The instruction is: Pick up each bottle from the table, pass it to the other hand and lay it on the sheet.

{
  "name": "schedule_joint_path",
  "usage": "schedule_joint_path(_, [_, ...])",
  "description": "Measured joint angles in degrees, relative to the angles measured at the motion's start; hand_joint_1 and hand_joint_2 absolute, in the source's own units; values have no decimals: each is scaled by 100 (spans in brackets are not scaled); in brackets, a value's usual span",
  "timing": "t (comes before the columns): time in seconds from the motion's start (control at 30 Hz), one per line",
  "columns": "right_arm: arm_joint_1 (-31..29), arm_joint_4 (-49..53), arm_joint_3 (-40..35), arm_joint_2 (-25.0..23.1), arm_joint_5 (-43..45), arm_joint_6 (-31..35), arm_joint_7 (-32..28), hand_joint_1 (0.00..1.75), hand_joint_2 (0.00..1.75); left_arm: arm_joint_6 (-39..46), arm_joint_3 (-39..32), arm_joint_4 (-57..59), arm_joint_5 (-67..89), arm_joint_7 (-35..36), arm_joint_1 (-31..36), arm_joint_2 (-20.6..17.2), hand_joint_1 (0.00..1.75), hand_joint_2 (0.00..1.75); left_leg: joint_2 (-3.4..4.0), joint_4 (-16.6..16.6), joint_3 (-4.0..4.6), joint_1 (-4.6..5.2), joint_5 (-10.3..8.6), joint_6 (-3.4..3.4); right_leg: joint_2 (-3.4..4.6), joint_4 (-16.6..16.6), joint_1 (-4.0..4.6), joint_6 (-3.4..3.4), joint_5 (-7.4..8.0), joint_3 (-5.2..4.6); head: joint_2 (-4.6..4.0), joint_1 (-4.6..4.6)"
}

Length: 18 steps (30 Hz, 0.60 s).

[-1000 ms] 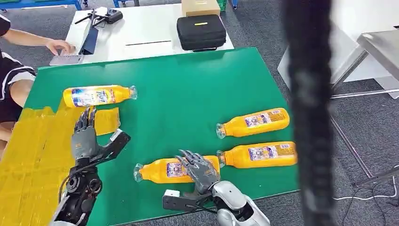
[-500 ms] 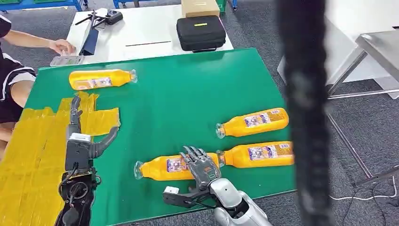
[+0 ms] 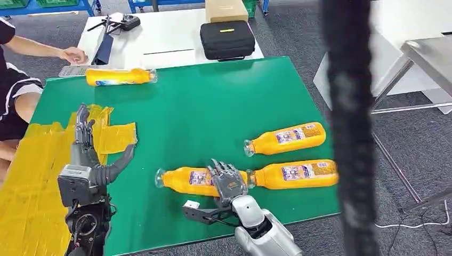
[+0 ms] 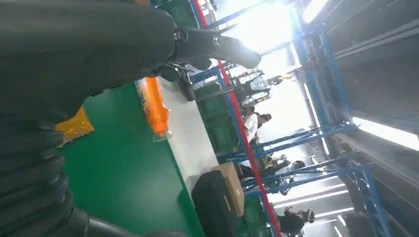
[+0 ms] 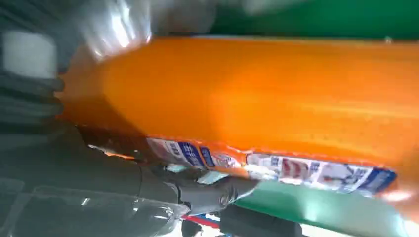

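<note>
Four bottles: all orange and lying flat on the green surface (image 3: pixel 213 101), in the head view.
Target bottle: the nearest bottle (image 3: pixel 198 180), lower centre of the frame, long axis running left to right, clear cap end pointing left.
Right hand: the right hand (image 3: pixel 228 182) lies on top of this bottle's body near its right end; its fingers (image 3: pixel 219 172) drape over the top toward the far side, but whether they have closed around it I cannot tell. The right wrist view has the orange body (image 5: pixel 257 94) pressed close against the hand.
Key relation: the fingers cross the bottle's long axis roughly at right angles, which suits a wrap-around grasp; the hold sits off-centre, so the cap end may dip on lifting.
Neighbours: a second bottle (image 3: pixel 296 174) lies just right of the target, its cap nearly touching the hand; a third bottle (image 3: pixel 285 138) lies above it.
Left hand: the left hand (image 3: pixel 85 160), lower left of the frame, holds nothing, fingers apart and pointing up-frame, thumb out to the right.
Sheet: the yellow sheet (image 3: pixel 32 170) lies at the left edge, under and beside the left hand.
Far bottle: the fourth bottle (image 3: pixel 120 77) lies at upper left, off the sheet, at the surface's far edge.
Nearer arm: the right hand, by far, for this bottle.
</note>
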<state>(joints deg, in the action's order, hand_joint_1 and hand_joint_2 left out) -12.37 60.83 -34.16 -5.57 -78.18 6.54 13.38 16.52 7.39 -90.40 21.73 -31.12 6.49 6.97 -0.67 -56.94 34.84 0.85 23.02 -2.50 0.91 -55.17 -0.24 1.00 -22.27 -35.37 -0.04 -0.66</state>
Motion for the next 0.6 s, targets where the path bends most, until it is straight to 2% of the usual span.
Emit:
schedule_joint_path(0.07, [-35,-70,24,-29,-4,0,-11,175,175,-2,20,-33,-4,0,-24,2,0,175,0,0,-6,0,0,1,0,0,0,1,1,7,0,0])
schedule_joint_path(0.4, [-149,-291,242,-155,320,316,-283,175,175,11,114,-190,-7,-50,-136,7,0,175,-1,0,-13,2,3,-1,0,0,-1,9,5,14,0,-4])
schedule_joint_path(0.5, [-136,-273,422,-199,877,612,-704,175,175,9,145,-247,-9,-68,-178,17,0,175,1,0,-14,2,8,3,0,0,-1,8,4,14,0,-4])
schedule_joint_path(0.6, [-39,-105,665,-210,1833,995,-1433,175,175,-35,177,-311,-2,-70,-218,24,0,175,3,-1,-10,2,8,3,1,0,-1,9,6,10,0,-2])
